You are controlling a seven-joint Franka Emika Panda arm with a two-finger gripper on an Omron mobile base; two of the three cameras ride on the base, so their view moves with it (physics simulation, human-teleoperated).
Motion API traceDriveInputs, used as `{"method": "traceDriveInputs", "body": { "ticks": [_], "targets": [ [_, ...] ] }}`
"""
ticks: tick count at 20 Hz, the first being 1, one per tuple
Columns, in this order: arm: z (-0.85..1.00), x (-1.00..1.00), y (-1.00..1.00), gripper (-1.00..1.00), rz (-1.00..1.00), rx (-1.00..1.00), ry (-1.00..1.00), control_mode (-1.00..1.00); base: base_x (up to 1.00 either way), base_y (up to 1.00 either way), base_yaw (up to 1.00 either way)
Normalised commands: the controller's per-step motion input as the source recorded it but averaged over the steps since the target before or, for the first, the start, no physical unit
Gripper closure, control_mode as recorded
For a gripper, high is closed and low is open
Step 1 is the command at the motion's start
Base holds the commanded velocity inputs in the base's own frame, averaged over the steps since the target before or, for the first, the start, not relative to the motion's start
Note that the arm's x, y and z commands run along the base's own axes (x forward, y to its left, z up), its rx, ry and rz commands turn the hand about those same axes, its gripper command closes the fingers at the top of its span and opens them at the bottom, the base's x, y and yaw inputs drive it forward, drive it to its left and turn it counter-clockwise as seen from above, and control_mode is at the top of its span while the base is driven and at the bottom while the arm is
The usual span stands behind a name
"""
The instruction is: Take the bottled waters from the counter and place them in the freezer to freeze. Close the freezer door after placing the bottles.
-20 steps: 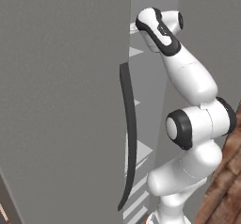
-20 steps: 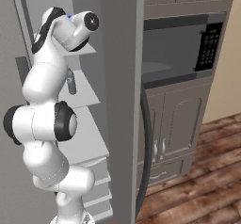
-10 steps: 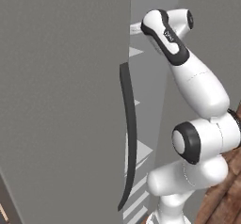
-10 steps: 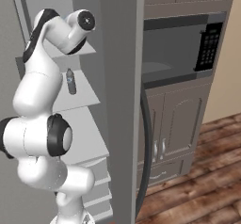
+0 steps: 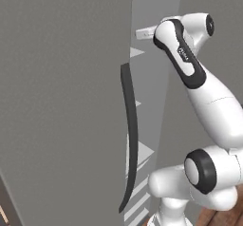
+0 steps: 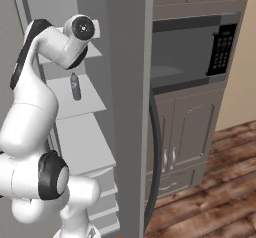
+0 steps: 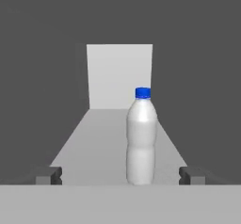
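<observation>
Left base view: the white arm [image 5: 199,92] reaches from 5 o'clock up toward 1 o'clock, its wrist passing into the gap beside the open freezer door [image 5: 61,101], whose long dark handle [image 5: 129,135] hangs at centre. Pale shelf edges show in the gap behind the handle.

Right base view: inside the freezer [image 6: 125,82], a dark grey bottle [image 6: 75,86] stands upright on a pale shelf [image 6: 87,102] at about 10 o'clock, just below the arm's wrist. The black-glass oven [image 6: 192,47] sits at 2 o'clock, apart from the work.

Hand view: a white bottle [image 7: 141,138], blue cap up, stands free on the shelf just right of centre. The gripper [image 7: 120,175] has its jaws spread wide, one fingertip [image 7: 49,175] at 8 o'clock and the other at 4 o'clock, neither touching the bottle.

The bottle looks set down and released, so the step in hand is the retreat. Done well, it would draw the hand straight back along the shelf with the jaws held apart, since the bottle stands nearer the 4 o'clock fingertip and any sideways drift could tip it. The wrist should clear the door edge before the arm swings away.
</observation>
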Motion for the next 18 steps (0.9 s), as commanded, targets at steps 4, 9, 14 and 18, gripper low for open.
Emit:
{"method": "traceDriveInputs", "body": {
  "ticks": [4, 9, 14, 18],
  "targets": [
    [0.05, -0.58, -0.41, -1.00, -0.12, -0.02, 0.04, -1.00, 0.00, 0.00, 0.00],
    [0.00, -0.66, -0.29, -1.00, -0.21, -0.12, 0.07, -1.00, 0.00, 0.00, 0.00],
    [-0.01, -0.91, -0.20, -1.00, -0.26, -0.26, 0.02, -1.00, 0.00, 0.00, 0.00],
    [0.00, -0.96, -0.28, -1.00, -0.28, -0.21, 0.04, -1.00, 0.00, 0.00, 0.00]
  ]
}}
